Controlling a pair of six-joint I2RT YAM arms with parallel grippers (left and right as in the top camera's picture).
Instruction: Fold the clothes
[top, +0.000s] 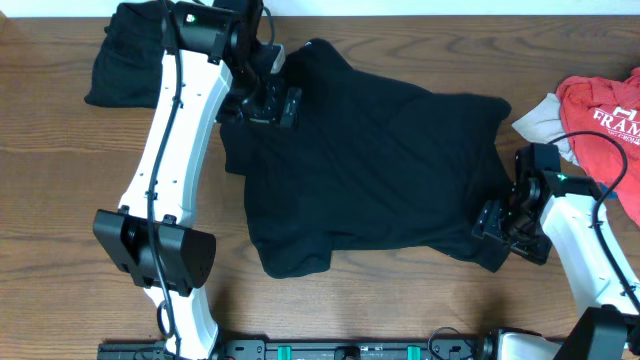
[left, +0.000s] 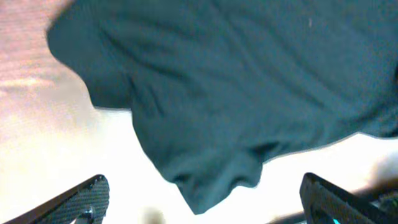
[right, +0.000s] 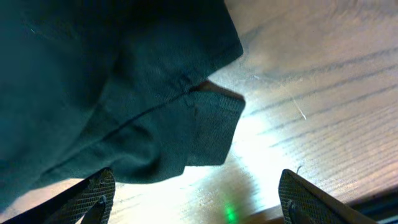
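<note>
A black T-shirt (top: 370, 170) lies spread and rumpled across the middle of the wooden table. My left gripper (top: 268, 103) is open over its upper left corner; in the left wrist view a sleeve tip (left: 211, 186) lies on the table well below the open fingers (left: 202, 202). My right gripper (top: 505, 228) is open at the shirt's lower right edge; in the right wrist view the shirt's corner (right: 205, 134) lies just ahead of the open fingers (right: 196, 199), on bare wood.
A second dark garment (top: 125, 55) is bunched at the back left. A red T-shirt with white lettering (top: 605, 115) and a white cloth (top: 540, 120) lie at the right edge.
</note>
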